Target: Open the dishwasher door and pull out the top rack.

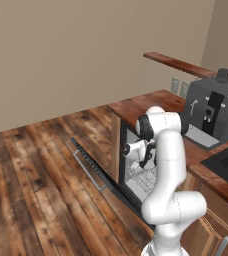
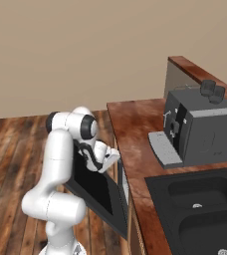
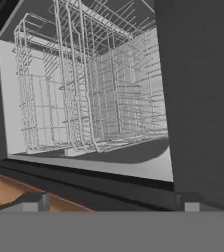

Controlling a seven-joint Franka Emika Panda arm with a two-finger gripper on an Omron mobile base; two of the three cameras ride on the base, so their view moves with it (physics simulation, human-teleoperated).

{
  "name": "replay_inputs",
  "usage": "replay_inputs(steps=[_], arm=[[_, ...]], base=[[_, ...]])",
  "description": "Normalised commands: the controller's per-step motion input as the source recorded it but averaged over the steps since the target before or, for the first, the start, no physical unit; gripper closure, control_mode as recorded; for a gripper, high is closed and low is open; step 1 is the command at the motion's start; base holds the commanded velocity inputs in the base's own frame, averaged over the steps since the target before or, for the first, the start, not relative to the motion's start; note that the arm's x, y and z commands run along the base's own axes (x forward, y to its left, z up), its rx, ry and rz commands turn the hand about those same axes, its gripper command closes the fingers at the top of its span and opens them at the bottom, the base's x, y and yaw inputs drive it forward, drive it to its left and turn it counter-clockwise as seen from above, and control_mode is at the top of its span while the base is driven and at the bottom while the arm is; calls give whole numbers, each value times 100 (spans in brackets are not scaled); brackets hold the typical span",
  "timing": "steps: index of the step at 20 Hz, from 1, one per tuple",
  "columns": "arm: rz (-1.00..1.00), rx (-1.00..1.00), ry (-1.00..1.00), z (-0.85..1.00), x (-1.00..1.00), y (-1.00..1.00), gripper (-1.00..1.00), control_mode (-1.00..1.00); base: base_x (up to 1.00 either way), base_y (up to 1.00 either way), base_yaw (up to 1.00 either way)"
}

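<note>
Under the worktop edge, door (image 1: 93, 167) hangs down open; claw (image 3: 111, 209) wide, empty, facing rack (image 3: 89, 93). Next: hook its front bar.

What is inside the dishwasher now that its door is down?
Inside the dishwasher, pale wire racks fill the pale tub, with no dishes visible in them. The dishwasher door hangs open, tilted down. The robot arm covers much of the opening in the base views.
</note>
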Motion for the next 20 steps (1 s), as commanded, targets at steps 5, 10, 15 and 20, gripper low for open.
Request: replay_inputs(steps=[5,10,15,20], arm=[[0,0,0,-22,22,-13,-100,-100],[0,0,0,-18,23,-13,-100,-100],[0,1,0,-21,25,-11,-100,-100],[0,3,0,-23,18,-10,-100,-100]], base=[[0,0,0],[0,0,0],[0,0,0],[0,0,0]])
